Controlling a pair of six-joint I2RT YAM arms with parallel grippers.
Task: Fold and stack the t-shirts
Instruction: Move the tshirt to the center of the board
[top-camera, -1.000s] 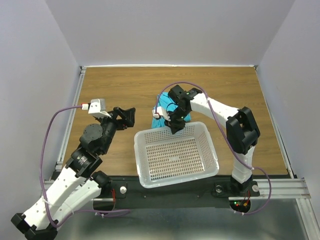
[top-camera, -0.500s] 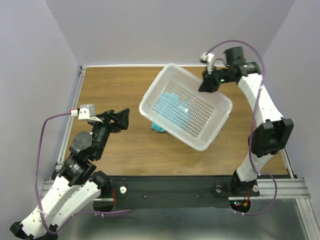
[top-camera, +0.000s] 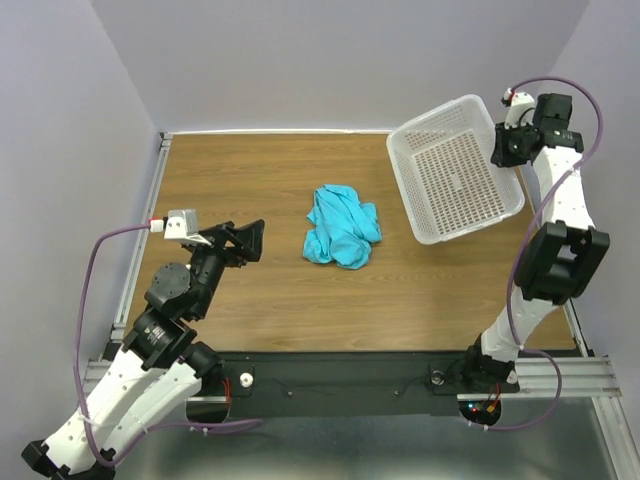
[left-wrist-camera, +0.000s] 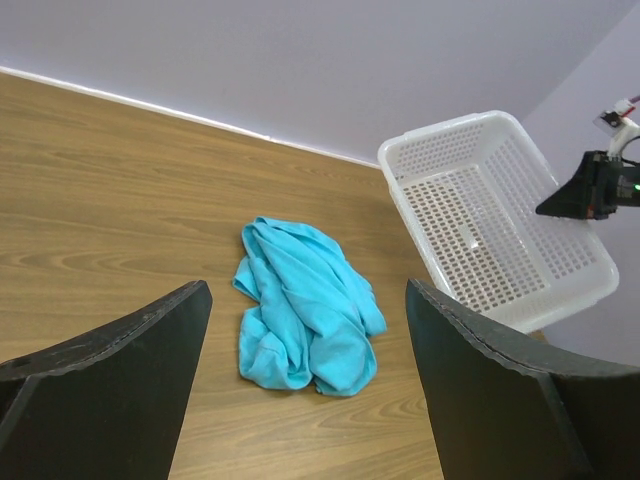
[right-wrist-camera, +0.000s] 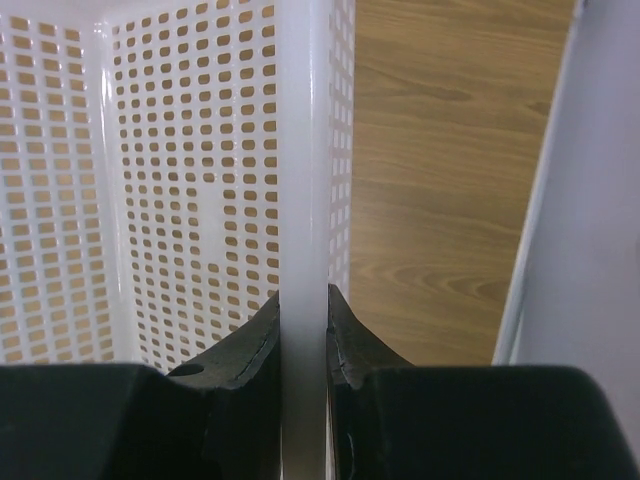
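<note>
A crumpled turquoise t-shirt (top-camera: 341, 228) (left-wrist-camera: 305, 306) lies in a heap at the middle of the wooden table. My left gripper (top-camera: 250, 240) (left-wrist-camera: 308, 400) hovers open to its left, pointing at it, with nothing between the fingers. At the far right my right gripper (top-camera: 499, 150) (right-wrist-camera: 303, 325) is shut on the rim of the white mesh basket (top-camera: 455, 170) (right-wrist-camera: 303, 150), which it holds tilted above the table's back right corner. The basket shows nothing inside.
Grey walls close the table at the back and both sides. A metal rail (top-camera: 148, 230) runs along the left edge. The right arm's elbow (top-camera: 560, 262) stands over the table's right edge.
The right arm has swung the basket from the near middle up and away to the back right, which left the t-shirt lying uncovered on the table. The left gripper stayed open, almost still.
</note>
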